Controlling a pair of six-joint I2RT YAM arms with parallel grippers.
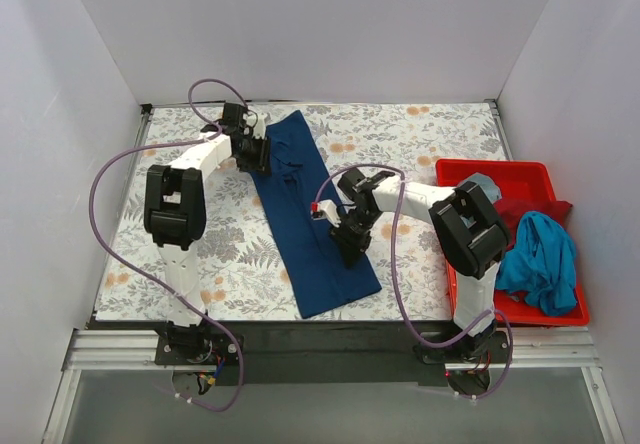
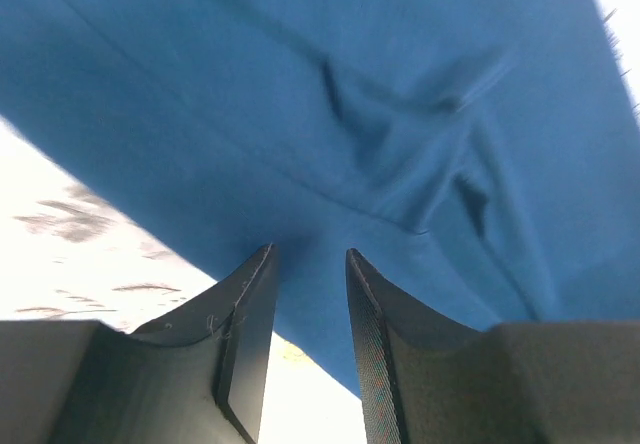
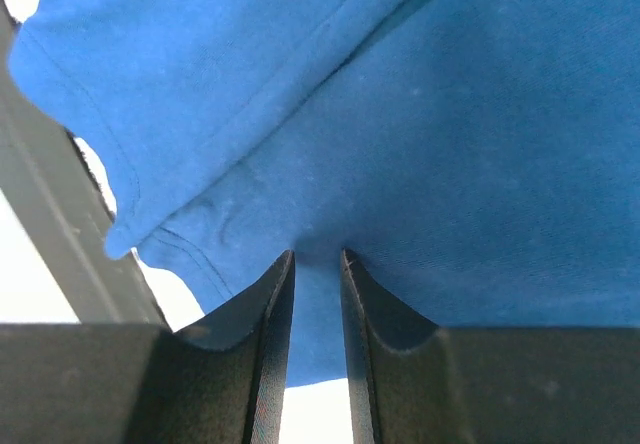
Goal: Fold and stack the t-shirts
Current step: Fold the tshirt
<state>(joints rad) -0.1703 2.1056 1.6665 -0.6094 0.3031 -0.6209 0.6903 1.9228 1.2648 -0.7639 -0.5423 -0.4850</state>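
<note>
A navy blue t-shirt (image 1: 305, 214) lies as a long narrow strip down the middle of the table. My left gripper (image 1: 258, 154) is at its far left edge. In the left wrist view its jaws (image 2: 310, 254) stand apart with flat blue cloth (image 2: 350, 94) at the tips. My right gripper (image 1: 350, 249) is at the strip's right edge, nearer the front. Its jaws (image 3: 317, 256) are narrowly parted over the cloth's hem (image 3: 450, 114). A teal-blue shirt (image 1: 540, 259), a red shirt (image 1: 530, 209) and a pale grey-blue one (image 1: 480, 182) lie in the bin.
A red plastic bin (image 1: 490, 167) stands at the right edge of the table, just right of my right arm. The floral table cover (image 1: 200, 254) shows either side of the strip. White walls close in the back and both sides.
</note>
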